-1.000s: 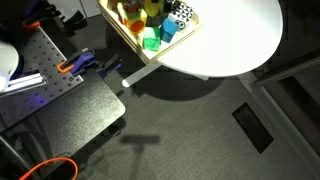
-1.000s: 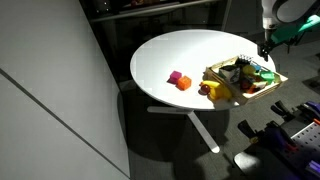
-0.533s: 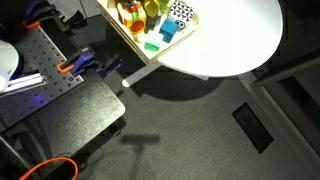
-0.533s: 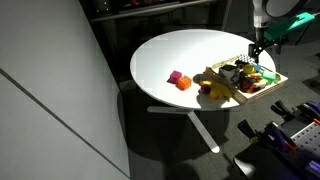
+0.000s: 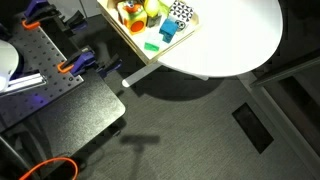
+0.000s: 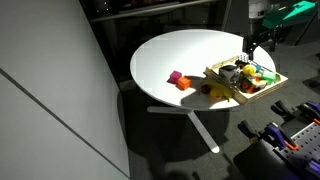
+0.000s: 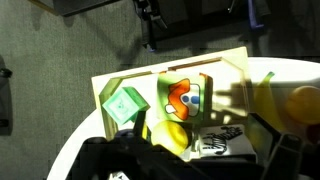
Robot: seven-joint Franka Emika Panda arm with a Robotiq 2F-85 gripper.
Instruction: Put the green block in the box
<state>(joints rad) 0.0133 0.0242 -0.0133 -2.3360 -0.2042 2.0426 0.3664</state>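
Observation:
The green block [image 5: 151, 45] lies inside the box [image 5: 128, 42], a shallow pale-wood tray near the table's edge, next to the blue block [image 5: 168, 30]. In the wrist view the green block [image 7: 125, 105] rests in the box's corner by the rim [image 7: 170, 72], apart from my fingers. My gripper [image 7: 200, 135] is open and empty, with dark fingers spread over a yellow-green round object [image 7: 172, 135] and a black-and-white block [image 7: 225, 145]. In an exterior view my gripper [image 6: 250, 45] hovers above the box [image 6: 265, 90].
The box also holds a block with an orange and blue picture [image 7: 183, 97] and several other toys. A yellow banana [image 6: 215, 92] and red and orange pieces [image 6: 178, 80] lie on the round white table [image 6: 175, 55]. A clamp-covered bench [image 5: 50, 75] stands beside it.
The green block sits in the same place in the box as a second ago. My gripper has drifted slightly away over the box, empty.

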